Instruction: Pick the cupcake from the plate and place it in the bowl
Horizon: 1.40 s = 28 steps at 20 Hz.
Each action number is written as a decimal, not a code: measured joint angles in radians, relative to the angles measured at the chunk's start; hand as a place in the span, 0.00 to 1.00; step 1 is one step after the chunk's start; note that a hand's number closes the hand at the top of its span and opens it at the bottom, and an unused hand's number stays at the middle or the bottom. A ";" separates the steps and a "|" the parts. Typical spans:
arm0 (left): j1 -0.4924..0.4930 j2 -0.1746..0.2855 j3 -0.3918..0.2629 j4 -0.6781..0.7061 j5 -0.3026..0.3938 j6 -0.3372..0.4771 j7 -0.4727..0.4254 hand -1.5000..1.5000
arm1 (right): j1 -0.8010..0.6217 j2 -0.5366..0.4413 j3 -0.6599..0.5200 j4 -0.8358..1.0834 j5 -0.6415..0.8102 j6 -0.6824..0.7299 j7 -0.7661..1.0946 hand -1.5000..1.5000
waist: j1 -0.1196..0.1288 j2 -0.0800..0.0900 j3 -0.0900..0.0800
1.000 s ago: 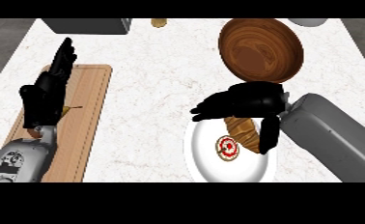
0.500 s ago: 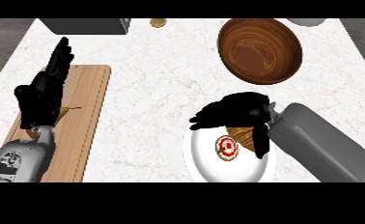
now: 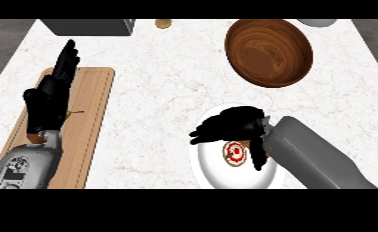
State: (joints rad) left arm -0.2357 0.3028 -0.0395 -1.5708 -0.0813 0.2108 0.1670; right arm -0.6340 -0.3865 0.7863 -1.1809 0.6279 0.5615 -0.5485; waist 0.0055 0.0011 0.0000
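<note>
Overhanging cupcake (image 3: 235,152) — right hand (image 3: 232,125)

Kitchen: marble counter (image 3: 162,76) w/ cutting board (image 3: 92,106), wooden bowl (image 3: 269,51), plate (image 3: 212,167).

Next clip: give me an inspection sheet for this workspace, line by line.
Surface: white marbled counter, no spills seen.
Job's things: cupcake on the white plate; wooden bowl holds nothing, beyond the plate.
Clutter: wooden cutting board at left; grey box, small round tan object and pale vessel along the far edge.
Hands: right hand over the plate, hiding part of the cupcake; whether it grips cannot be told. left hand resting open over the board.
Cables: nothing seen.
Surroundings: nothing seen.
</note>
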 measured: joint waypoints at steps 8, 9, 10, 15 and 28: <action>-0.003 -0.016 0.015 -0.003 -0.016 -0.022 0.007 0.50 | 0.001 0.059 0.011 0.078 0.121 -0.119 -0.113 1.00 | 0.002 -0.002 0.000; 0.003 -0.021 0.013 -0.015 -0.020 -0.023 0.013 0.50 | 0.007 0.063 0.006 0.072 0.131 -0.123 -0.119 1.00 | 0.001 -0.003 0.000; 0.007 -0.018 0.020 -0.031 -0.017 -0.029 0.027 0.50 | 0.007 0.073 0.002 0.079 0.138 -0.123 -0.125 1.00 | 0.002 -0.003 -0.001; 0.007 -0.036 0.026 -0.026 -0.040 -0.026 0.022 0.50 | 0.016 0.079 -0.035 0.104 0.148 -0.143 -0.183 1.00 | 0.000 -0.003 0.000; 0.027 -0.028 0.045 -0.021 -0.032 -0.046 0.010 0.50 | 0.097 0.352 -0.205 0.053 0.083 -0.317 0.585 1.00 | -0.009 -0.019 -0.003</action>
State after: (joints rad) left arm -0.2088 0.2746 0.0059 -1.5918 -0.1137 0.1644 0.1767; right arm -0.5375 -0.0343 0.5810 -1.1278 0.7108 0.2446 0.0361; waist -0.0040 -0.0178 -0.0028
